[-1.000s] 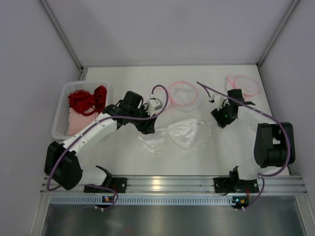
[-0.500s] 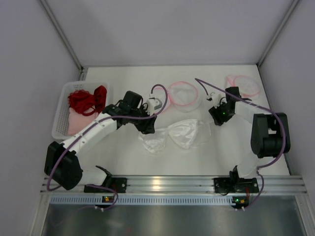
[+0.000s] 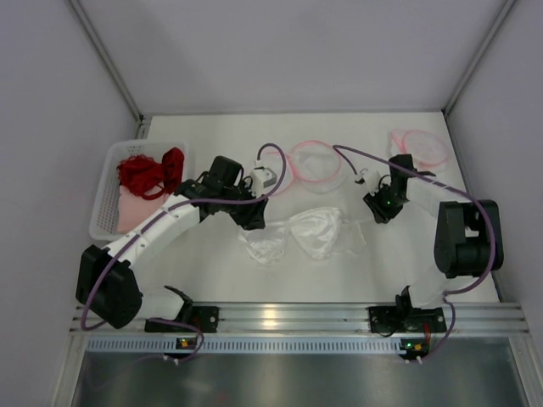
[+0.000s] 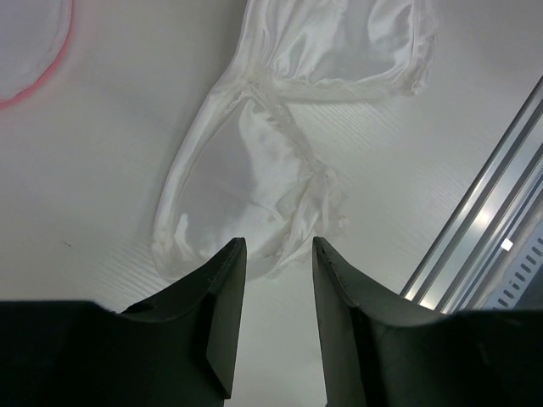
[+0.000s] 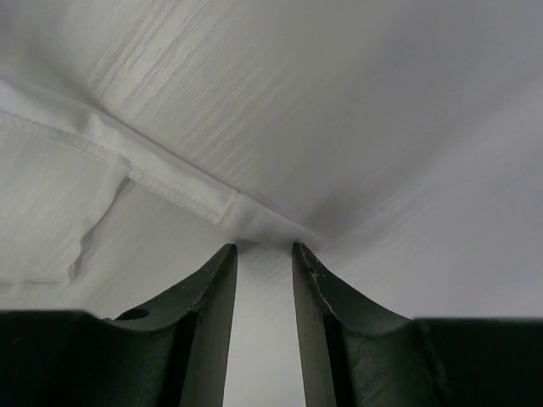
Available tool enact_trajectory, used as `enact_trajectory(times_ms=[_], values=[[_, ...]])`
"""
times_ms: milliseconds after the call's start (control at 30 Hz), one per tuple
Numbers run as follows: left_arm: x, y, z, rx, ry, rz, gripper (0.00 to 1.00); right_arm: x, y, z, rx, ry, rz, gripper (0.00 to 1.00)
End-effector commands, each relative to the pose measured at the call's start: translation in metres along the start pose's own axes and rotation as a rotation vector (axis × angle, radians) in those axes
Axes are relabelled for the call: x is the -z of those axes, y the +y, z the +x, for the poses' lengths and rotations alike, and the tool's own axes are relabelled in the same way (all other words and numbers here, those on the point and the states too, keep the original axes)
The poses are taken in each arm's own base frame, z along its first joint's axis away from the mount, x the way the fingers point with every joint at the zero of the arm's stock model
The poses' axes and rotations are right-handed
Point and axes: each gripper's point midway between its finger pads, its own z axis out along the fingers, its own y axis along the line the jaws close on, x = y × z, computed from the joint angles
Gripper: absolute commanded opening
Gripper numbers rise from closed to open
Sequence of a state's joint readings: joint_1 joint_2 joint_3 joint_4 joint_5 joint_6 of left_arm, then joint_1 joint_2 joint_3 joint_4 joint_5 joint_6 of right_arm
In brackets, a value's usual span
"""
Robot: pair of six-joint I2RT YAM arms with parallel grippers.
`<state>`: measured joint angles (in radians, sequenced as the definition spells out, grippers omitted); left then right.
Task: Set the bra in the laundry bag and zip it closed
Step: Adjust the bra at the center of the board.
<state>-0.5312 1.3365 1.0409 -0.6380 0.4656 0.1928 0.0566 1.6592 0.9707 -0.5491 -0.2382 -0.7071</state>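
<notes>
A white desk (image 3: 212, 280) walled in by grey panels is seen from above, with a basket (image 3: 103, 203) of red garments (image 3: 151, 170) at its left edge. The bra (image 3: 297, 236) is spread flat at mid-desk, and the pink-rimmed laundry bag (image 3: 316, 165) is laid just behind it, apart from it. A second pink-rimmed bag (image 3: 418, 146) is set in the far right corner.

Compared with a second ago, the right end effector (image 5: 265, 250) is brought lower and closer to the bra's right strap end (image 5: 254, 222), and its jaws are drawn in from a wider stance to a narrow gap. The strap end is seen just at the fingertips; no pinch on the cloth is shown yet.

The left end effector (image 4: 278, 254) is kept unchanged, half parted and empty, poised over the edge of the left cup (image 4: 242, 186).

The bra is therefore judged not yet lifted, and bagging and zipping are left to be done.
</notes>
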Motion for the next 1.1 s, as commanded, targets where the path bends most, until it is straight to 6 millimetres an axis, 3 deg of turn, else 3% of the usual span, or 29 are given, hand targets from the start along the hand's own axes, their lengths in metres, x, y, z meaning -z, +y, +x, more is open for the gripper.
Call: enact_trajectory(times_ms=[0, 67, 167, 200, 233, 267, 433, 567, 733, 867, 1000, 1067], values=[[0.009, -0.007, -0.005, -0.014, -0.037, 0.022, 0.43, 0.019, 0.036, 0.034, 0.037, 0.104, -0.115, 0.34], [0.008, -0.007, -0.004, -0.011, -0.035, 0.026, 0.43, 0.032, 0.035, 0.025, 0.052, 0.085, -0.111, 0.38], [0.006, -0.008, -0.005, -0.005, -0.033, 0.035, 0.43, 0.044, 0.03, 0.008, 0.074, 0.04, -0.112, 0.53], [0.007, -0.008, -0.007, -0.004, -0.036, 0.039, 0.43, 0.045, 0.029, 0.003, 0.069, 0.027, -0.115, 0.69], [0.006, -0.008, -0.006, 0.0, -0.033, 0.041, 0.43, 0.044, 0.028, 0.0, 0.069, 0.021, -0.119, 0.75], [0.006, -0.008, -0.006, 0.0, -0.033, 0.041, 0.43, 0.044, 0.024, -0.007, 0.066, 0.009, -0.11, 0.88], [0.006, -0.007, -0.009, -0.001, -0.037, 0.037, 0.43, 0.026, 0.015, -0.014, 0.071, 0.008, -0.102, 0.93], [0.007, -0.005, -0.008, -0.001, -0.037, 0.034, 0.43, 0.011, 0.014, -0.012, 0.1, 0.028, -0.107, 0.85], [0.008, -0.002, -0.007, 0.005, -0.038, 0.025, 0.43, -0.004, 0.017, 0.006, 0.124, 0.08, -0.112, 0.75], [0.008, 0.0, -0.007, 0.01, -0.039, 0.026, 0.43, -0.004, 0.021, 0.025, 0.148, 0.132, -0.112, 0.56], [0.011, 0.003, -0.009, 0.016, -0.047, 0.025, 0.43, 0.01, 0.026, 0.041, 0.205, 0.159, -0.081, 0.35], [0.011, 0.005, -0.009, 0.024, -0.05, 0.028, 0.43, 0.018, 0.029, 0.048, 0.229, 0.175, -0.071, 0.17]])
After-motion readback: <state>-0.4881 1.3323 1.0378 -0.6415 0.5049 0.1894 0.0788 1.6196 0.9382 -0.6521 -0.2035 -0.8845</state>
